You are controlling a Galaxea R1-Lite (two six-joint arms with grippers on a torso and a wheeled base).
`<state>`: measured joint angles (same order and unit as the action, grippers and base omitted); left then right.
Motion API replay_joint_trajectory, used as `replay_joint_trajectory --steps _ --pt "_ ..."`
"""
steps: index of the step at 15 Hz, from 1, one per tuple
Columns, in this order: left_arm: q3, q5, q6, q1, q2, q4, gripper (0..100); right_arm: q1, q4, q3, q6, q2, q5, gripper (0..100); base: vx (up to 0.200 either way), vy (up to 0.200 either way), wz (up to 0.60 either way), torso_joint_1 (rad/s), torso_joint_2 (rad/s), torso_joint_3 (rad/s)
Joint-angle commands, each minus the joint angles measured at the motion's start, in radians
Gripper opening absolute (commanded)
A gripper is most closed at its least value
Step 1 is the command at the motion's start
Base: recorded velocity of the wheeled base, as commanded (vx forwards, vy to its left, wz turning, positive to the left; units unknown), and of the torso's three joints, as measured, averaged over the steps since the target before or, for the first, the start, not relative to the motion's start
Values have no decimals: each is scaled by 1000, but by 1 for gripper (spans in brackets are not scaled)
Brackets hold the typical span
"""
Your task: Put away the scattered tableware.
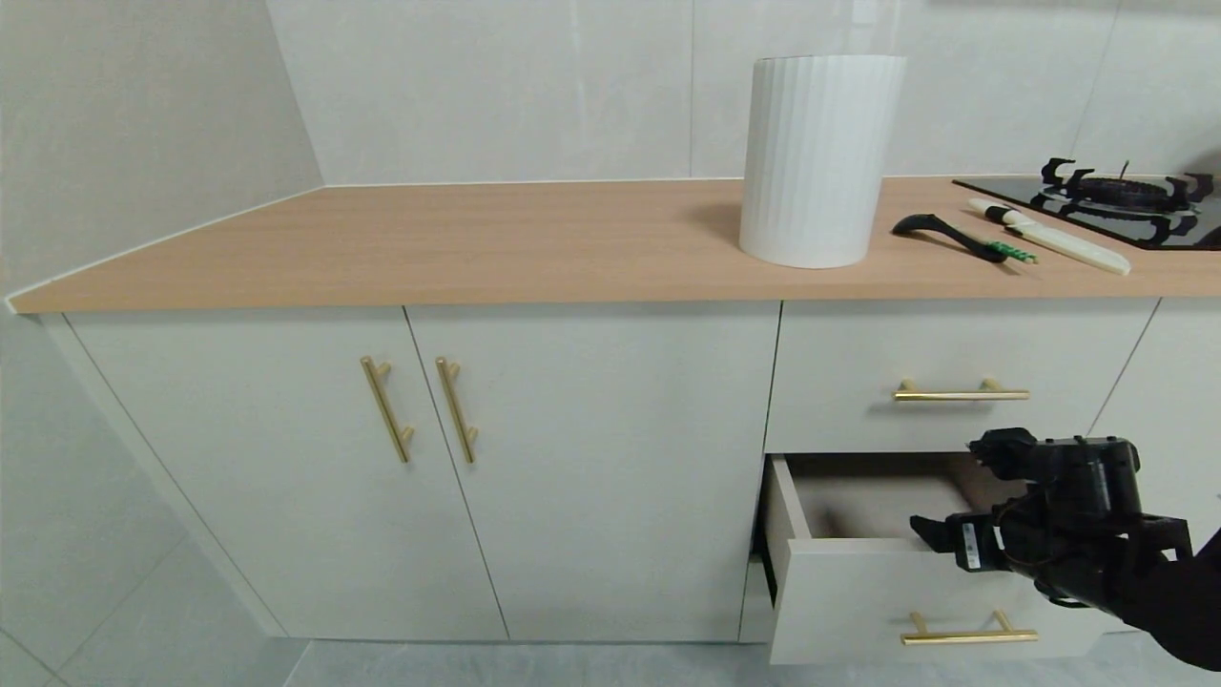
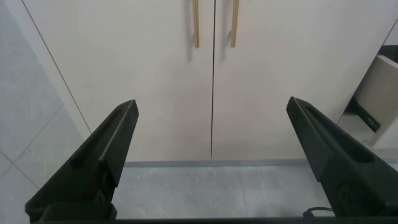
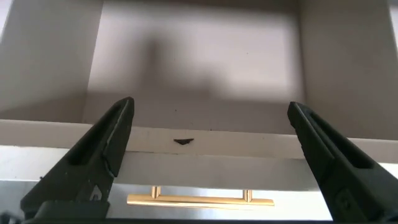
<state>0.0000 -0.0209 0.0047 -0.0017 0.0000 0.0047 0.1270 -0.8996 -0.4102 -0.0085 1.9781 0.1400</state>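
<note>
Two utensils lie on the wooden counter at the right: a black-handled utensil with a green tip and a cream-white knife beside it. Below them the lower drawer stands pulled out, and its inside looks empty. My right gripper hangs open just over the drawer's front edge, nothing between its fingers. My left gripper is open too, low down and facing the double cabinet doors.
A tall white ribbed container stands on the counter left of the utensils. A black gas hob sits at the far right. The upper drawer is closed. Gold bar handles stick out from the doors.
</note>
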Motion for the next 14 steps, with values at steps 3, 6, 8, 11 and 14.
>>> replay_joint_trajectory --steps 3,6,8,11,14 --pt "0 1 0 0 0 1 100 0 7 113 -1 -59 1 100 0 0 0 0 0 0" --pt "0 1 0 0 0 1 100 0 5 241 -1 -154 -7 100 0 0 0 0 0 0" --pt "0 1 0 0 0 0 100 0 5 306 1 -189 -8 100 0 0 0 0 0 0" --pt "0 1 0 0 0 0 100 0 5 372 2 -252 -25 100 0 0 0 0 0 0" --pt "0 1 0 0 0 1 100 3 36 410 2 -335 -28 100 0 0 0 0 0 0"
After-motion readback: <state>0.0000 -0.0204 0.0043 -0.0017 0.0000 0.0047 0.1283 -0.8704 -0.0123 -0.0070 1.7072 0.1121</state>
